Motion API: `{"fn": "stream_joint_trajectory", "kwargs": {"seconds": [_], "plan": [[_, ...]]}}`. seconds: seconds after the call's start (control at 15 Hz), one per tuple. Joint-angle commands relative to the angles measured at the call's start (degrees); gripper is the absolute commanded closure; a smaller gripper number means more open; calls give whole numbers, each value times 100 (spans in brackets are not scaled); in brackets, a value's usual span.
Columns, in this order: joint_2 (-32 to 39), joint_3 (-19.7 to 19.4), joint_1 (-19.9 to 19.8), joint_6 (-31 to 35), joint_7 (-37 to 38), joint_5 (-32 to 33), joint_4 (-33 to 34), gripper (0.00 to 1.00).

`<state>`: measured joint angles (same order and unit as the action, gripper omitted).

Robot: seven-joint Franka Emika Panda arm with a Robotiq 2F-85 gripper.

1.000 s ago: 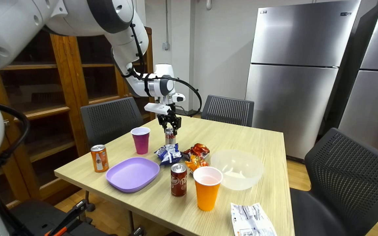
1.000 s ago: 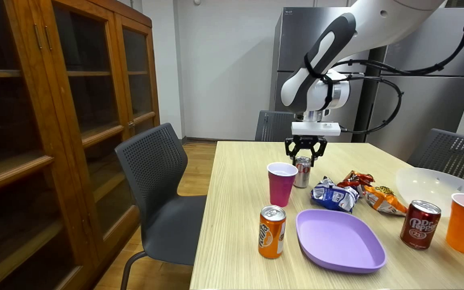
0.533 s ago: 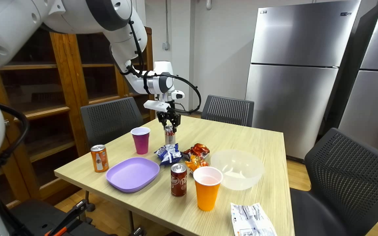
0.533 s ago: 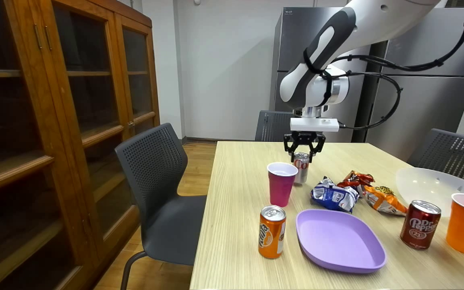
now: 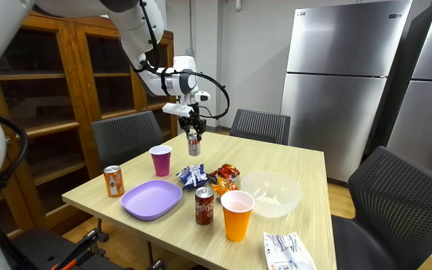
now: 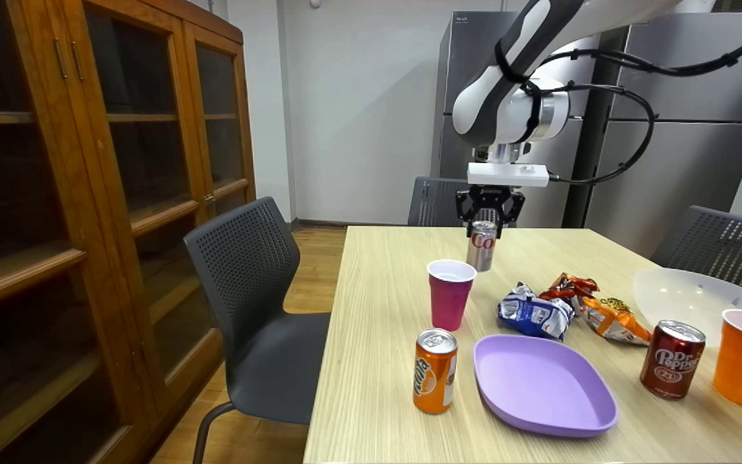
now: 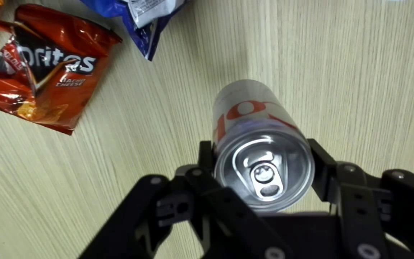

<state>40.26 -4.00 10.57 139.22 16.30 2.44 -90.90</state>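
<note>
Above the table (image 5: pixel 261 150), gripper (image 6: pixel 484 231) clamped on 1 silver can (image 7: pixel 259 147); looks like lift step, clearance unclear; next move wants steady grip.

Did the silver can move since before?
Yes, up: in both exterior views, the pincer holds the silver can higher than before, compared with the purple cup.

- The tabletop (image 6: pixel 377 386) is evenly, brightly lit.
- Beyond its far edge, the wall (image 6: pixel 358 116) is crossed by a diagonal shadow.
- The refrigerator (image 5: pixel 336 116) is streaked with glare.
- In the wrist view, the gripper (image 7: pixel 262 154) is slightly blurred.
</note>
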Motion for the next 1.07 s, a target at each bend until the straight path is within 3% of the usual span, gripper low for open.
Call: {"fn": "stream_joint_trajectory", "kwargs": {"seconds": [0.0,1.0], "plan": [[-859,-26,54,240,183,102,-995,62],[-2861,38,-4,893,252,559,-4006,62]]}}
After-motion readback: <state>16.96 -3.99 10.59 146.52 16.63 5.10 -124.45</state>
